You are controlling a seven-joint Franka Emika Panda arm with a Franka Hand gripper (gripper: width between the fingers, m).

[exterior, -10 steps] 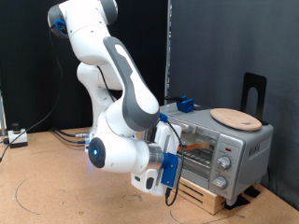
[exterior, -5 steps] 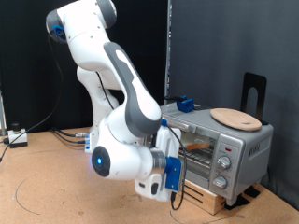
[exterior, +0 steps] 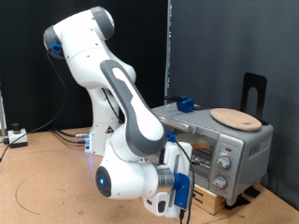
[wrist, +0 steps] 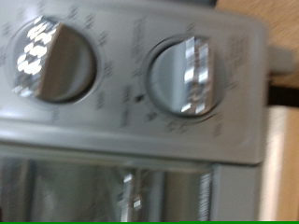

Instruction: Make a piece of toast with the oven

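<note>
Toast is showing only faintly, as an orange-brown shape (exterior: 198,146) lying flat behind the oven's (exterior: 220,140) glass door in the exterior view; its long axis cannot be made out. The claw (exterior: 181,194) is hanging low in front of the oven door, its fingers hidden, so open or closed cannot be told. Only the wrist view is showing two silver knobs (wrist: 192,75) up close, blurred. A round wooden plate (exterior: 236,119) is resting on the oven's top, and the oven is sitting on a wooden crate (exterior: 209,198) on the brown surface (exterior: 47,187).
</note>
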